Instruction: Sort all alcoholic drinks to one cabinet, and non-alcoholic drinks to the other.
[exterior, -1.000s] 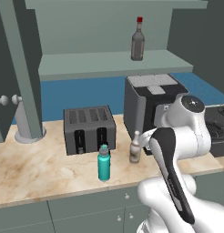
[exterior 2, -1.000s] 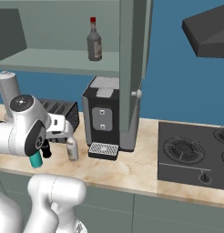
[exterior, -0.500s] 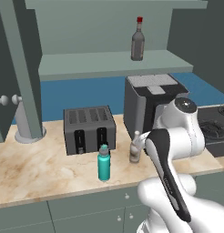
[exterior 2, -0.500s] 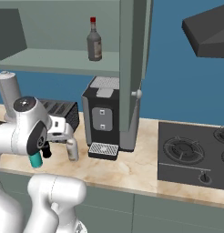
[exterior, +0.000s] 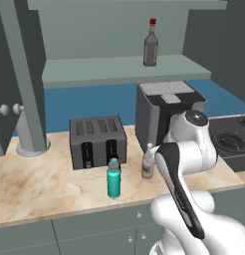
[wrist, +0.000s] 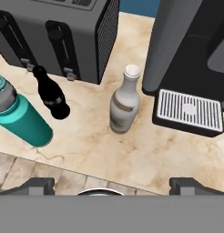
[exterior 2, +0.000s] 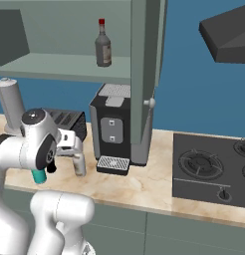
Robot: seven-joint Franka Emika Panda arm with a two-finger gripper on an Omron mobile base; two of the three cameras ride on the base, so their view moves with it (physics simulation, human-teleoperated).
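**Gripper wide open above the cream bottle, nothing held**

You are looking at a marble counter (exterior: 40, 184) under an open cabinet shelf (exterior: 109, 69). The biggest thing on it is the black coffee machine (exterior 2: 114, 127), its drip tray (wrist: 189, 109) facing you in the hand view. Just beside it, to its left in the left base view, stands the grey toaster (exterior: 97, 142), and farther left a grey cylinder (exterior: 30, 134) sits against the wall. A stove top (exterior 2: 211, 167) lies on the counter to the right of the coffee machine in the right base view.

Your gripper (wrist: 111, 184) hangs above the counter's front edge with its two finger tips (wrist: 34, 184) spread as far apart as they go, and nothing is between them.

On the shelf above, the dark grey bottle with the red cap (exterior: 151, 46) stands upright. On the counter, the teal flask (wrist: 20, 116) stands in front of the toaster, near the edge. The pale cream bottle (wrist: 124, 102) stands upright between the toaster and the drip tray, touching neither, straight ahead of your open fingers in the hand view. The small black bottle (wrist: 51, 94) stands just beside the teal flask, between it and the toaster's front, well clear of the cream bottle
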